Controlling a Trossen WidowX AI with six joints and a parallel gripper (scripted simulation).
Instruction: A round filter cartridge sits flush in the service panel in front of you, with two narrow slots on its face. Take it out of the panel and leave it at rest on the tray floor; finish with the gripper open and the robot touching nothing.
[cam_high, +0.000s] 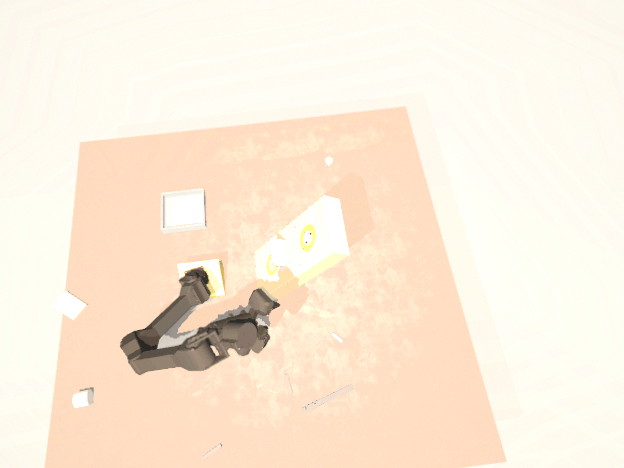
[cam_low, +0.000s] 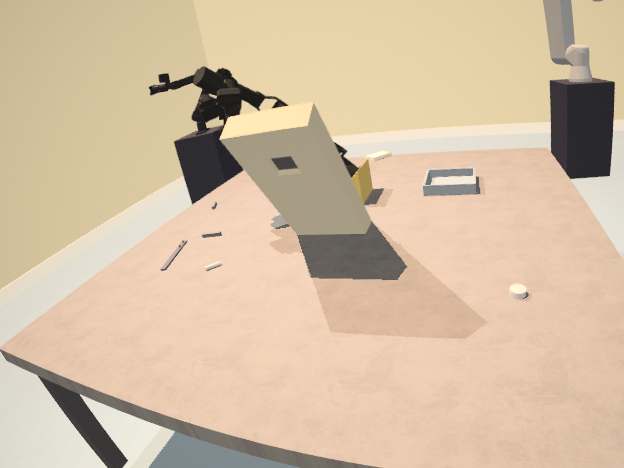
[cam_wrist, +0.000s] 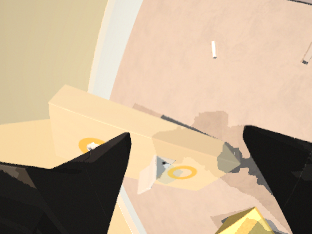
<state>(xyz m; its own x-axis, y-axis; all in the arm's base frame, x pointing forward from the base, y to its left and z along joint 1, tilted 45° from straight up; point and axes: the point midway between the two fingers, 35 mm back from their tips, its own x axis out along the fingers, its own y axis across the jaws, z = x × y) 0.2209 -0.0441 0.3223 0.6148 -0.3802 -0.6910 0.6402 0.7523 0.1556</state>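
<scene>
the pinkish table carries a shallow square tray and a small white disc.

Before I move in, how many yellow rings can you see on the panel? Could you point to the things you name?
2: one yellow ring (cam_high: 302, 238) (cam_wrist: 84, 142) on each side of the projecting white flap (cam_high: 278, 253) (cam_wrist: 147, 176). The exterior view shows only the panel's back.

- panel is a pale cream, with yellow rings on its face
- tabletop: peachy pink, kinda mottled
- tray is grey, whitish inside
- robot arm and gripper fingers look dark, near black up close
</scene>
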